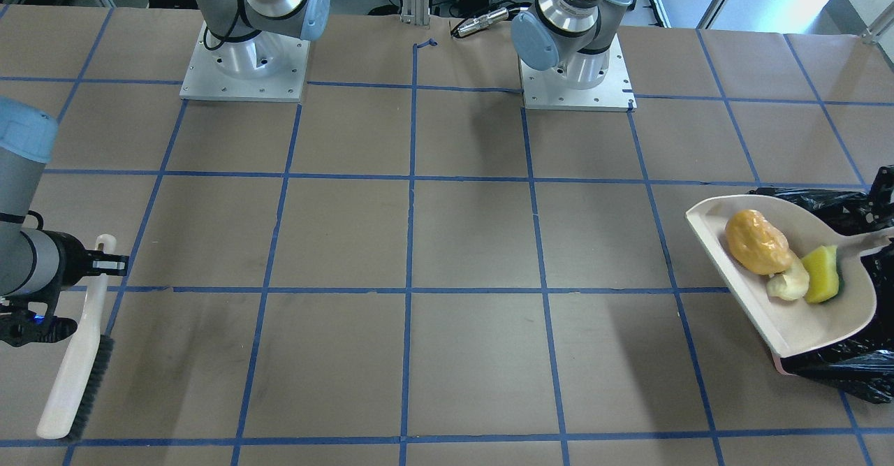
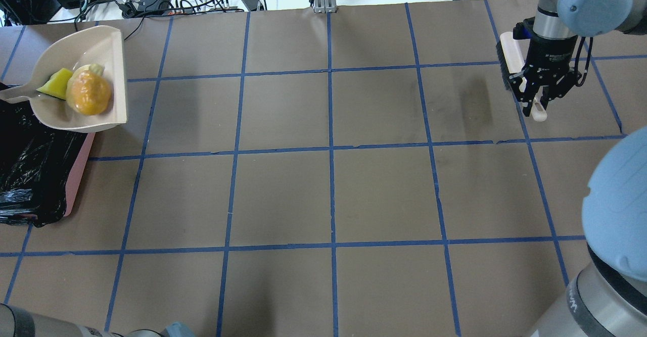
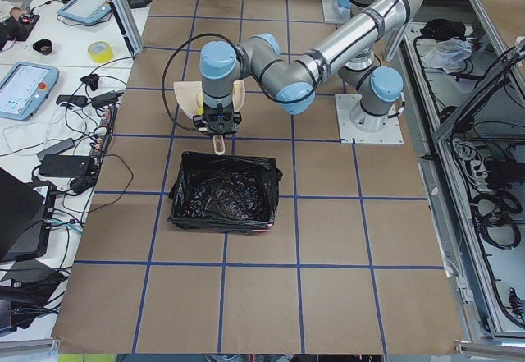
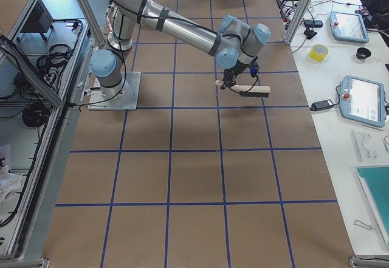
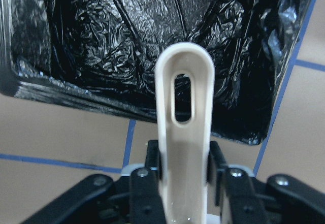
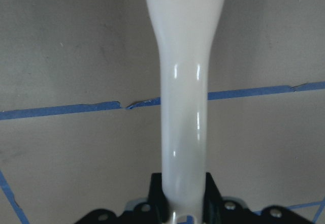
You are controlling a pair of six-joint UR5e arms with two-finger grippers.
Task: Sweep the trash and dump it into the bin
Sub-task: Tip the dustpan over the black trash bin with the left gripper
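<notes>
the brown paper-covered worktop (image 1: 461,242) is marked into squares with blue tape. at its end on the robot's left stands the pink rectangular bin lined with a crinkly glossy black plastic bag (image 3: 223,190). a beige plastic dustpan (image 1: 789,326) is held at the bin's rim: its slotted handle points in over the black bag, while its scoop lies partly over the bin's edge and partly over the worktop beside it. the left gripper (image 5: 184,158) is pinching that handle, one finger on each side. well apart, near the opposite end of the worktop, a long beige brush with dark bristles (image 1: 77,361) is clamped by its handle in the right gripper (image 2: 537,97). all the trash sits inside the dustpan's scoop, bunched together: the lumpy golden-brown potato-like lump (image 1: 756,242), the small yellow-and-green sponge block (image 1: 821,274) nearer the handle, and the pale curved crescent slice (image 1: 789,284) tucked between them, touching both.
</notes>
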